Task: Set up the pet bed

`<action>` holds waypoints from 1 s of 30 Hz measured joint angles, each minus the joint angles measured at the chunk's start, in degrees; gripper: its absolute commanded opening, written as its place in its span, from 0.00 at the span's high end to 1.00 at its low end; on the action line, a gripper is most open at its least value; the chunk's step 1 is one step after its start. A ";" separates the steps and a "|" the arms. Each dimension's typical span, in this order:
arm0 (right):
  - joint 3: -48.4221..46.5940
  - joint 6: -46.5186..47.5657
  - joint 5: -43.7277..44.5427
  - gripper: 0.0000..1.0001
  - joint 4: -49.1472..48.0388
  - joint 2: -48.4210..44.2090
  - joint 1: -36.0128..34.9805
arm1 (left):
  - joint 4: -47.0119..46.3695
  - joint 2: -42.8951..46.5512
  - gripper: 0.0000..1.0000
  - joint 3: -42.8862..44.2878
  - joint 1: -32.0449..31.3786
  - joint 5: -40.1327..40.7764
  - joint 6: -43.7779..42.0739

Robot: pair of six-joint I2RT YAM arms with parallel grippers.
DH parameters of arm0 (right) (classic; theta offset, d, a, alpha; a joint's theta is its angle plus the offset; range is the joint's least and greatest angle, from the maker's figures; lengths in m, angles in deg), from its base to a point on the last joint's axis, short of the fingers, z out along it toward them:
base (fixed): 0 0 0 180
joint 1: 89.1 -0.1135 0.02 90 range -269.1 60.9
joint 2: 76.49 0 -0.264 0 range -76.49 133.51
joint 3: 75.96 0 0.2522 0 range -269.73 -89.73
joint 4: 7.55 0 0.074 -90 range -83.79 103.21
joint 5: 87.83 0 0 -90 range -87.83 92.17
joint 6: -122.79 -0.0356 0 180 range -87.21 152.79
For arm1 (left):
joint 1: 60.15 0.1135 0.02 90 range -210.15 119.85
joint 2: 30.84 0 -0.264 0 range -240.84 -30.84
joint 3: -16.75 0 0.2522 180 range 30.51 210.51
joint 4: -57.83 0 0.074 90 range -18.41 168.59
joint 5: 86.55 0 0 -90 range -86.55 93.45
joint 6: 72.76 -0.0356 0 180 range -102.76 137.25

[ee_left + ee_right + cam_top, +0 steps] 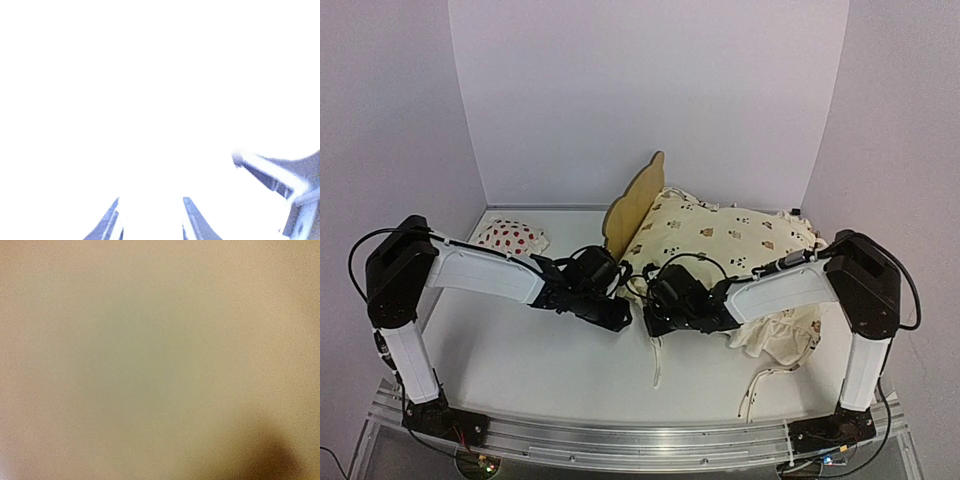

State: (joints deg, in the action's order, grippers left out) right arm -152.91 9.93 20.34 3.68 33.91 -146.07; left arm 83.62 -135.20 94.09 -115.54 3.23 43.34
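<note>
Metal rail [640,441] fronts rumpled cream cover [720,235] on scalloped plywood pet bed [635,200].

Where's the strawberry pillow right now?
In the top view, the strawberry pillow lies at the far left, beyond the left arm, left of the headboard.

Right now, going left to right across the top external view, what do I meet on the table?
Strawberry pillow → left gripper → right gripper → cream animal-print cover. The pet bed headboard sits above both grippers in the picture, so it is left out of the order.
</note>
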 measured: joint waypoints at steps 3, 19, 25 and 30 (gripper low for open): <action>-0.16 -0.52 2.26 1.00 3.82 -1.82 -0.65 | 0.91 3.29 0.54 -1.39 -0.96 1.21 0.57; -5.33 -1.70 5.86 1.00 13.50 -7.87 -2.86 | -1.04 7.10 0.54 -5.35 -4.29 2.18 2.80; -6.99 -1.68 6.11 1.00 13.72 -8.30 -2.97 | -5.52 7.08 0.54 -6.09 -4.82 0.08 4.91; -7.84 -1.68 6.50 1.00 14.25 -8.28 -2.97 | -11.98 6.91 0.54 -8.43 -5.10 -3.21 5.94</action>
State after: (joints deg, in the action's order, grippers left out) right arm -160.75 8.25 26.84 17.93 25.63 -149.04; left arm 71.64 -128.29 85.66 -120.64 0.02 49.28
